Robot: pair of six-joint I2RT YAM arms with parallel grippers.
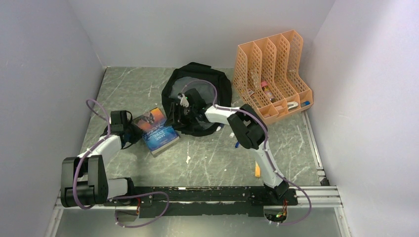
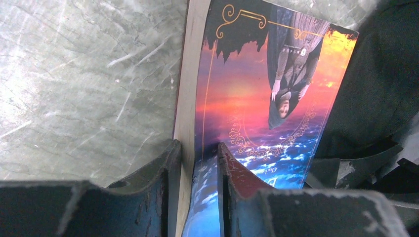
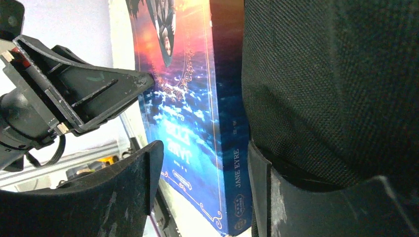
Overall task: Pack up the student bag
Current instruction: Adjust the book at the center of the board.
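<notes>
Your left gripper (image 2: 200, 150) is clamped on one end of the glossy paperback book with the sunset-and-sea cover (image 2: 257, 98), a finger on either face. Your right gripper (image 3: 205, 148) has its jaws apart, and the book's spine corner shows between them; whether either finger touches it cannot be told. Just beside that spine is the large, soft black fabric student bag (image 3: 336, 89), which lies at the far middle of the green marbled table (image 1: 128, 89). The orange mesh file organiser (image 1: 272, 74) stands near the bag on its right.
</notes>
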